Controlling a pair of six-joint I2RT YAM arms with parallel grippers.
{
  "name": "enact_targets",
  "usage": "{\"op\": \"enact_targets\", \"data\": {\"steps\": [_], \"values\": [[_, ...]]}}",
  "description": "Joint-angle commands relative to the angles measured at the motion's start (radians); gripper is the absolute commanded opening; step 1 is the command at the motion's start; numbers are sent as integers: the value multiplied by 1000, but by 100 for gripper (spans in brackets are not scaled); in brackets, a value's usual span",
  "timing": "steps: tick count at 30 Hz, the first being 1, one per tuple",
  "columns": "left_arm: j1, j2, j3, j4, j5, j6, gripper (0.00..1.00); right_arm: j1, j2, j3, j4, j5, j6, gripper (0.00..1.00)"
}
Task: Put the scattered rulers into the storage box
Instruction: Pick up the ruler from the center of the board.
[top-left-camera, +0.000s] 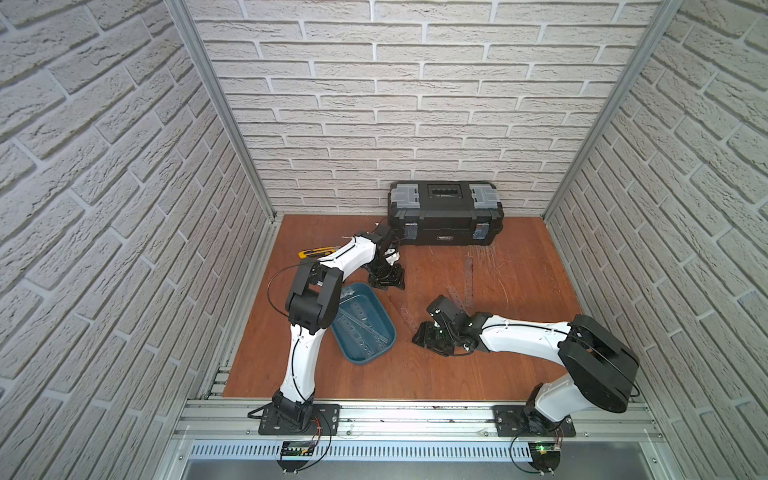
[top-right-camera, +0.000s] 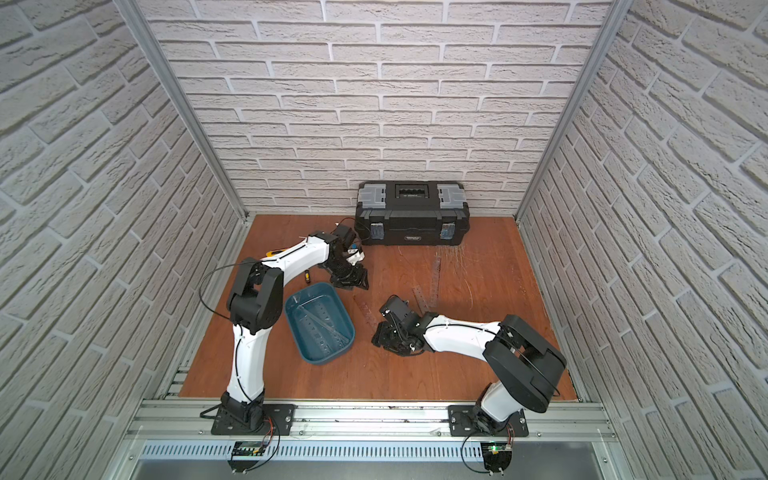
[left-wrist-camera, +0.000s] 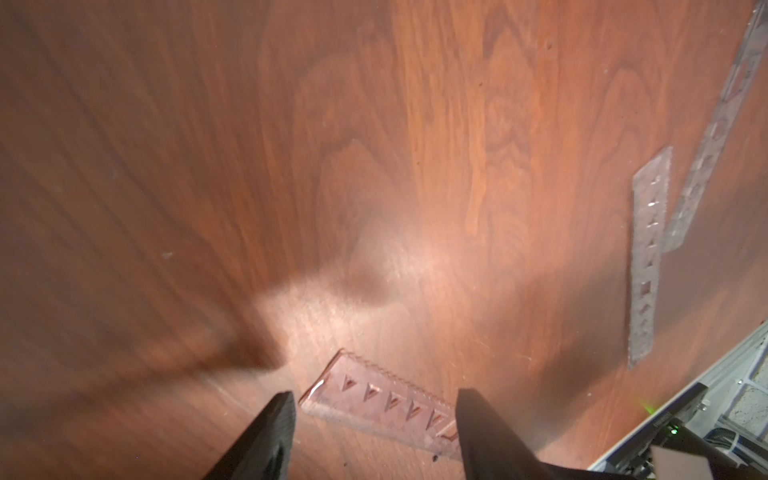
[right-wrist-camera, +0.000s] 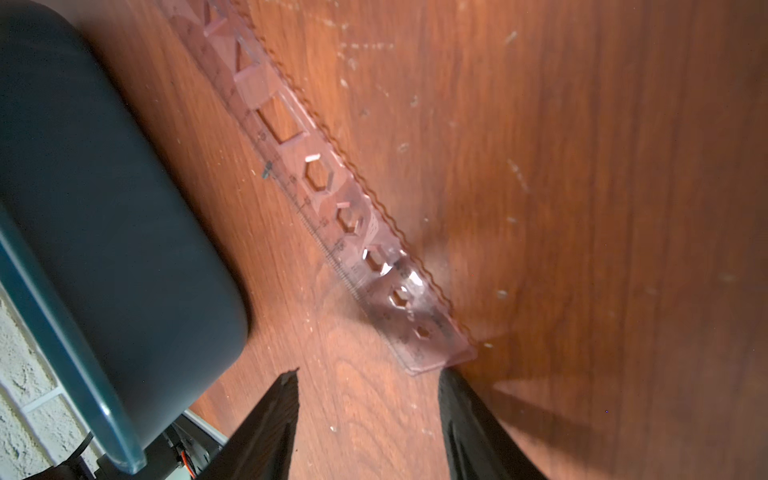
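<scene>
The storage box (top-left-camera: 365, 360) is a shallow teal tray on the wooden table, and several clear rulers (top-left-camera: 363, 328) lie inside it. To its right another clear ruler (top-left-camera: 405, 316) lies flat on the table. Its triangle-stencil end (left-wrist-camera: 374, 399) sits below my left gripper (left-wrist-camera: 374, 415), between the open fingers. Its hexagon-stencil end (right-wrist-camera: 432, 353) lies just ahead of my right gripper (right-wrist-camera: 368, 382), close to one fingertip (right-wrist-camera: 446, 374). This gripper is also open and holds nothing. Two more rulers (top-left-camera: 469, 276) (top-left-camera: 455, 296) lie further right, overlapping.
A black toolbox (top-left-camera: 444, 212) with grey latches stands against the back wall. A yellow-and-black utility knife (top-left-camera: 318, 252) lies behind my left arm, and a small screwdriver (top-right-camera: 307, 276) lies near the tray's far corner. Brick-patterned walls enclose the table on three sides.
</scene>
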Motion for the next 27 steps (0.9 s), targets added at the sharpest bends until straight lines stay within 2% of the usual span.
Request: {"op": "enact_targets", "data": {"steps": [1, 12, 20, 27], "values": [[-18, 37, 4, -10, 1, 33, 66, 8, -32, -20, 3, 9, 25, 59], [-43, 87, 33, -66, -14, 66, 66, 7, 44, 6, 45, 20, 32, 59], [-68, 73, 3, -97, 22, 81, 66, -9, 99, 34, 56, 36, 25, 59], [-98, 72, 6, -97, 74, 61, 66, -47, 70, 34, 8, 79, -13, 59]]}}
